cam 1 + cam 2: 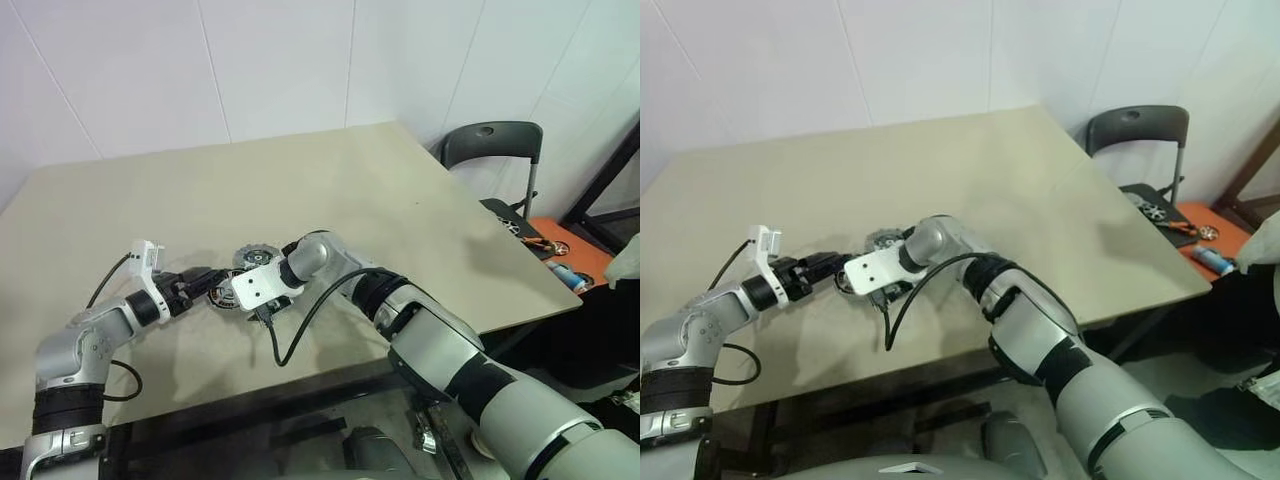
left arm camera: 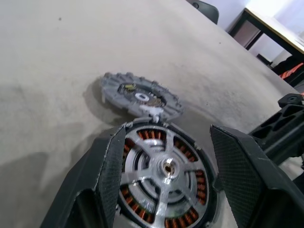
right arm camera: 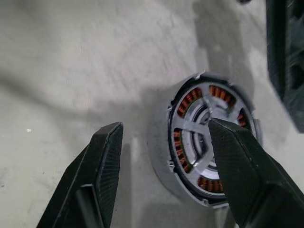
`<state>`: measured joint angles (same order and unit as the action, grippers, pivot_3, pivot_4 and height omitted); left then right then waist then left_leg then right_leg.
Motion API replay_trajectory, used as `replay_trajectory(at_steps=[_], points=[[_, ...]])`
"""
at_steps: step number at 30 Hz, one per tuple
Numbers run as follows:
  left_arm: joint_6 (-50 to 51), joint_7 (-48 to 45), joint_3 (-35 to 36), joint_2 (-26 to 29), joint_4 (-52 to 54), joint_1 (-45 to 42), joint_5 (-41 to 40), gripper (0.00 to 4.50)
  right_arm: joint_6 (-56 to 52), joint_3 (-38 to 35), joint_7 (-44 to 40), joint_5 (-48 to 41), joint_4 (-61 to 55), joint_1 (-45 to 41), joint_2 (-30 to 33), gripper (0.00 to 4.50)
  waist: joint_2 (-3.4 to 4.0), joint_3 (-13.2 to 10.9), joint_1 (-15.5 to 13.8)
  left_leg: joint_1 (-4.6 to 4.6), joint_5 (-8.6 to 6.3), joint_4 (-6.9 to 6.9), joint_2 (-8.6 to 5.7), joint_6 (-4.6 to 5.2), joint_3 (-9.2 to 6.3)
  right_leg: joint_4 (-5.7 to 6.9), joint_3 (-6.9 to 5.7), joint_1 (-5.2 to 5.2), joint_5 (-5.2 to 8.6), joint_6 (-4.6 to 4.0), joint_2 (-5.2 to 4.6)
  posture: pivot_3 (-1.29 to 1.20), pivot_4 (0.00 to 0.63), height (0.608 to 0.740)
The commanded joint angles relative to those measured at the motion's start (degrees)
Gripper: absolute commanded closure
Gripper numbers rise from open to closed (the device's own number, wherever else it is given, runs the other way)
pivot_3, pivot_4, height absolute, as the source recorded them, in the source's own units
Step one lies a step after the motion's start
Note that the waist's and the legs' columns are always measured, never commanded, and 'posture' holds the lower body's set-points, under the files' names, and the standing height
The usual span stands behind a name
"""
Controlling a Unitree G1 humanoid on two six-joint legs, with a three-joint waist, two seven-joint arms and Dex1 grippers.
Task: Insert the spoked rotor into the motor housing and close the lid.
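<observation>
The motor housing (image 2: 166, 175), a grey cup ringed with copper windings, sits between the fingers of my left gripper (image 2: 168, 137), which is part open and does not hold it; it rests on the table. The spoked rotor (image 2: 164, 164) lies inside it, its spokes meeting at the centre hub. The lid (image 2: 140, 97), a flat grey notched disc, rests on the table just beyond the housing, and shows by my hands (image 1: 252, 257) in the left eye view. My right gripper (image 3: 166, 128) is open close over the housing (image 3: 209, 142), one finger in front of its face, the other over bare table.
The beige table (image 1: 400, 200) has free room behind and to the right of my hands. A black cable (image 1: 300, 330) loops from my right wrist near the front edge. A dark chair (image 1: 490, 150) and an orange surface with tools (image 1: 560, 250) stand past the right edge.
</observation>
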<state>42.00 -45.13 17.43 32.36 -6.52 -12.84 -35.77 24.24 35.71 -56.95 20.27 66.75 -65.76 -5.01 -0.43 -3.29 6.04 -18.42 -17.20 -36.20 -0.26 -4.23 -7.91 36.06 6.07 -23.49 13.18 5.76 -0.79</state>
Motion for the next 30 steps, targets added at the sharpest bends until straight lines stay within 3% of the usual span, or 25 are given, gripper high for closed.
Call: replay_trajectory(at_steps=[1,11,14,16,26,30], points=[[-0.2,-0.2,0.9,1.0,3.6,1.1,-0.8,1.44,0.5,-1.1,4.0,1.7,1.7,-1.9,-1.0,1.51,0.01,0.0,0.0,0.0,0.0,0.01,0.0,0.0,0.0,0.0,0.0,-0.01,0.0,0.0,0.0,0.0,0.0,0.74],[-0.6,-0.6,1.6,2.5,3.5,1.6,-0.9,1.44,-0.1,-2.2,9.6,3.7,4.3,-0.2,-1.5,1.51,0.01,0.0,0.1,0.0,0.01,0.0,0.0,-0.01,-0.02,0.04,-0.02,-0.01,0.01,-0.01,0.01,0.0,0.0,0.74],[-0.3,-0.4,1.6,2.3,3.9,1.7,-1.0,1.44,0.2,-2.3,9.3,4.1,4.5,0.0,-1.5,2.06,0.0,0.0,0.1,0.0,0.01,0.01,0.0,-0.02,-0.02,0.03,-0.02,-0.01,0.01,-0.02,0.01,0.0,0.0,0.74],[-0.3,-0.2,1.6,2.1,3.9,1.8,-1.0,1.44,0.2,-2.4,8.9,4.2,4.4,0.1,-1.6,2.66,0.01,0.0,0.2,0.01,0.01,0.01,0.0,-0.02,-0.03,0.04,-0.02,-0.01,0.01,-0.02,0.01,0.0,0.0,0.74],[-0.4,0.0,1.7,1.8,3.4,1.8,-1.2,1.44,1.5,-1.9,6.7,4.7,3.6,0.6,-1.1,2.66,0.01,0.0,1.2,0.06,0.04,0.02,0.0,-0.06,-0.07,0.08,-0.04,0.03,0.01,-0.02,0.02,0.0,0.0,0.74],[-0.3,0.2,1.7,1.6,3.3,1.6,-1.2,1.44,2.1,-2.5,5.1,3.9,2.5,0.3,-1.1,3.58,0.01,0.0,1.2,0.05,0.04,0.01,0.0,-0.06,-0.07,0.08,-0.04,0.04,0.01,-0.02,0.01,0.0,0.0,0.74]])
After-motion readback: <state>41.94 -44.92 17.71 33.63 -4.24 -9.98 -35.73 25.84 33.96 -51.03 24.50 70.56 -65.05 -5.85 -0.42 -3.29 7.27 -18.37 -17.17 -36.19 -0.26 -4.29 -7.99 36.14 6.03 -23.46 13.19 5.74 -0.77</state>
